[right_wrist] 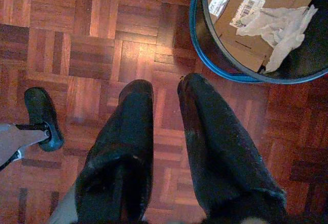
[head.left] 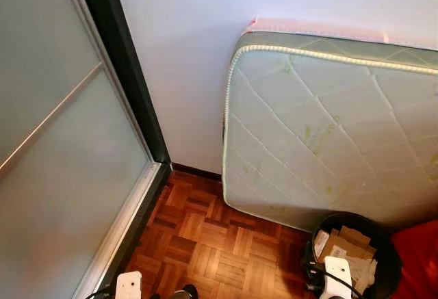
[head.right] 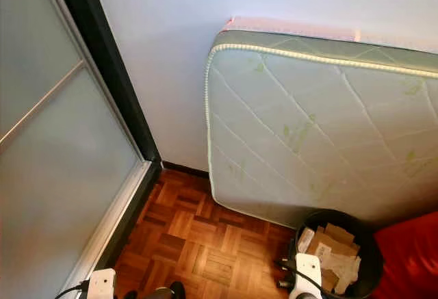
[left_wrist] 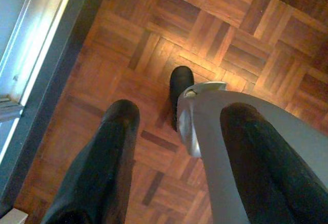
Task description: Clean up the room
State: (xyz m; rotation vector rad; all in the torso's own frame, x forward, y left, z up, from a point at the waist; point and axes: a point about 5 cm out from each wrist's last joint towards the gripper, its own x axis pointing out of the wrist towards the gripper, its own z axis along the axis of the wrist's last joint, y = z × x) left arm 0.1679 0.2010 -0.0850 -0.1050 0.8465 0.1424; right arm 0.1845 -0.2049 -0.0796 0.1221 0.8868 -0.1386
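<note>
A black waste bin (head.left: 383,244) stands on the parquet floor at the lower right, holding pieces of cardboard (right_wrist: 241,8) and a crumpled white paper (right_wrist: 279,24). My right gripper (right_wrist: 165,83) hangs just beside the bin's blue-edged rim (right_wrist: 197,34); its black fingers stand a little apart with nothing between them. My left gripper (left_wrist: 182,108) hangs over bare parquet, open wide and empty, with my silver leg and black foot (left_wrist: 180,80) below it.
A quilted mattress (head.left: 328,128) leans upright against the white wall behind the bin. A frosted sliding door (head.left: 55,148) with a dark frame runs along the left. Something red (head.left: 417,258) lies at the lower right. Open parquet (head.left: 205,244) lies between door and bin.
</note>
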